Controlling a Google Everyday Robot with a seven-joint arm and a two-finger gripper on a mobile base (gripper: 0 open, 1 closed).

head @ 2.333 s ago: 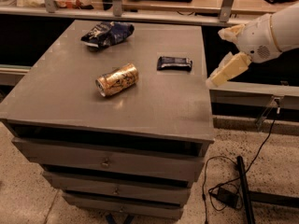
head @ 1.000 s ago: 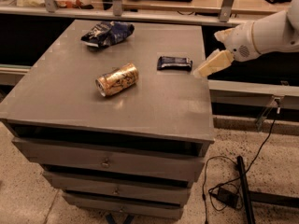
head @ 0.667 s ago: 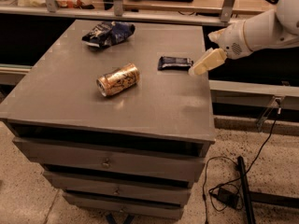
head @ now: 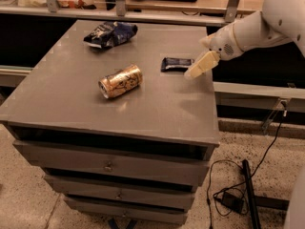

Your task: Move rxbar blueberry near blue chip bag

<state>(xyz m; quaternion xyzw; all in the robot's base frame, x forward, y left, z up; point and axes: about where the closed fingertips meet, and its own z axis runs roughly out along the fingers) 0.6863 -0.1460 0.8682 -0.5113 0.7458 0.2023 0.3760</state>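
Note:
The rxbar blueberry [head: 175,64] is a small flat dark navy bar lying on the grey cabinet top [head: 71,94], right of centre. The blue chip bag [head: 110,33] is a wrinkly dark blue bag at the far left part of the top. My gripper [head: 196,68] comes in from the right on a white arm. Its pale fingers point down and left, and their tips sit just at the bar's right end, slightly above the surface. It holds nothing.
A gold drink can [head: 120,81] lies on its side in the middle of the top, to the left of the bar and a little nearer the front edge. Drawers run below the top. A black cable [head: 228,194] lies on the floor at the right. A rail and shelf stand behind.
My gripper has moved left and slightly down, from beyond the cabinet's right edge to the right end of the bar. The bar, the can and the bag have not moved.

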